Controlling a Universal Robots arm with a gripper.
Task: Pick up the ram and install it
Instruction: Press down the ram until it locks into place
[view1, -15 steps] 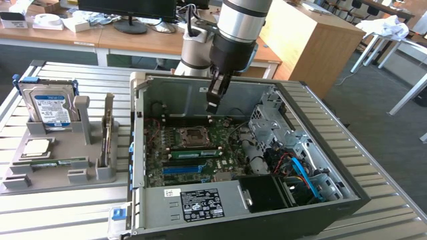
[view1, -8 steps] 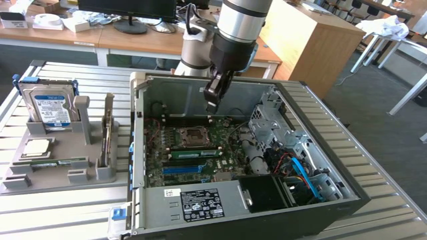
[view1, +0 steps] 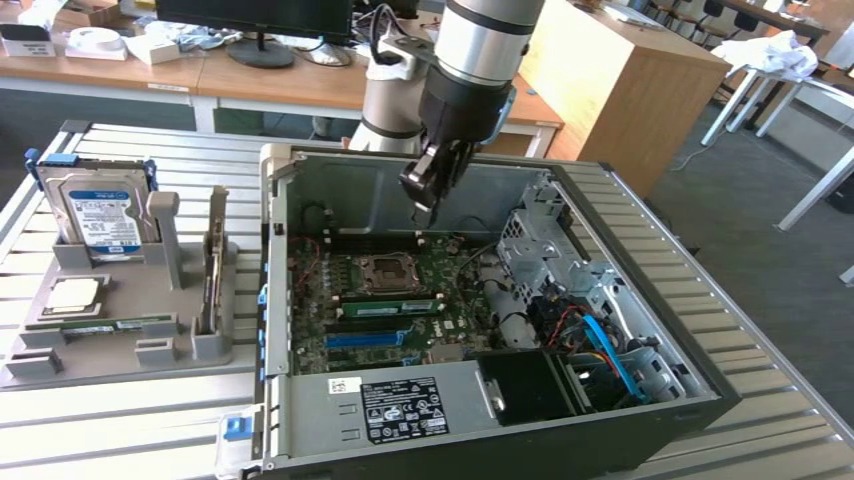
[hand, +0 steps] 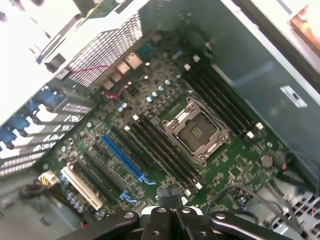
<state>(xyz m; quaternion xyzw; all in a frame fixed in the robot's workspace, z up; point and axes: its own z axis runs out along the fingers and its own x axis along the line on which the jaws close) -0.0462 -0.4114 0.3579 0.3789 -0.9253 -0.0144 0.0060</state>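
The arm reaches down over the open computer case (view1: 607, 330), its gripper (view1: 424, 192) clenched with nothing in it above the motherboard (hand: 165, 140). One ram (view1: 387, 306) sits in a motherboard slot.

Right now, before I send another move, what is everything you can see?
computer case: one, grey and black, open, on the table
motherboard: one, green, inside the case
processor socket: one, silver, mid motherboard
blue slot: one long, blue, beside the black slots
grey holder: one, grey, exterior view's left of the case
ram: two, green, one lying flat on the holder, one in a motherboard slot
hard drive: one, silver with blue-white label, upright in the holder
processor chip: one, silver, on the holder
table: one, slatted metal
arm: one, silver and black, reaching into the case
end effector: one, black, shut, above the motherboard
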